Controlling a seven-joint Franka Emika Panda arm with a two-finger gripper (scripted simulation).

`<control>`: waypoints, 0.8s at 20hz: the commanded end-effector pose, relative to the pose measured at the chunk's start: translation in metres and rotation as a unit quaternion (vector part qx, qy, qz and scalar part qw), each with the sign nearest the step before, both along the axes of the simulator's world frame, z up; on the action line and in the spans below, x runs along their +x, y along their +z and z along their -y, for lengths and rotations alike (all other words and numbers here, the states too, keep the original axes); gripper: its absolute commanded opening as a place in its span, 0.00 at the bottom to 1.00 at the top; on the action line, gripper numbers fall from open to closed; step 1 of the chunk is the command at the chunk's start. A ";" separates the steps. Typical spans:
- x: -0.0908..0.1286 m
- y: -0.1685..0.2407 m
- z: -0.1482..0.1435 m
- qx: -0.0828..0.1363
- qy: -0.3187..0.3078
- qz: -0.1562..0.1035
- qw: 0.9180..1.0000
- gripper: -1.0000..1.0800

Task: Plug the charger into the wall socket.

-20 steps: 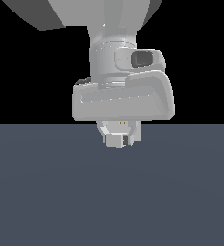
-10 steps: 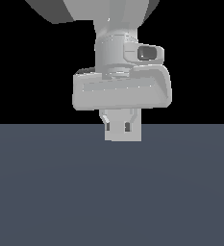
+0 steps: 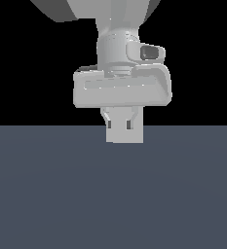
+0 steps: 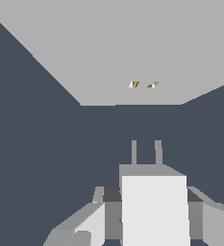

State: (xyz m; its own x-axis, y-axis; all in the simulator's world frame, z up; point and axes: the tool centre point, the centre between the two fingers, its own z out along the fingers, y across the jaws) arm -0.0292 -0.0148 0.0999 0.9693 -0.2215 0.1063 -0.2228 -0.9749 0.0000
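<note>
Pincer (image 4: 154,211) clamped on the charger (image 4: 155,206), fingers pressing its two side faces, white block sitting square between them. Same story in the exterior view: pincer (image 3: 124,127) hanging just over the desk (image 3: 113,194) with the charger (image 3: 124,133) tucked under the hand. Looks like a small rigid plastic box, probably light, smooth-sided so likely a bit slippery; gripping the flat sides well behind the prongs seems the right hold, since a twist in the grip would throw the aim off. Two thin grey prongs (image 4: 146,153) sticking out toward 12 o'clock, probably the bendy, fragile bit. Further out at 12 o'clock, well apart, the wall socket (image 4: 123,53) with its two tiny orange-brown holes (image 4: 143,84), roughly in line with the prongs.
</note>
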 end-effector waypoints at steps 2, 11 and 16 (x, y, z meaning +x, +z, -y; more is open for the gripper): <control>0.000 0.000 0.000 0.000 0.001 0.000 1.000 0.00; 0.012 0.000 0.003 0.000 0.001 0.000 1.000 0.00; 0.030 0.000 0.007 0.000 0.001 0.000 1.000 0.00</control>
State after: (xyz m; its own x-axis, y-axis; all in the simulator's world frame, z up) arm -0.0054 -0.0202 0.0998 0.9698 -0.2197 0.1057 -0.2209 -0.9753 0.0000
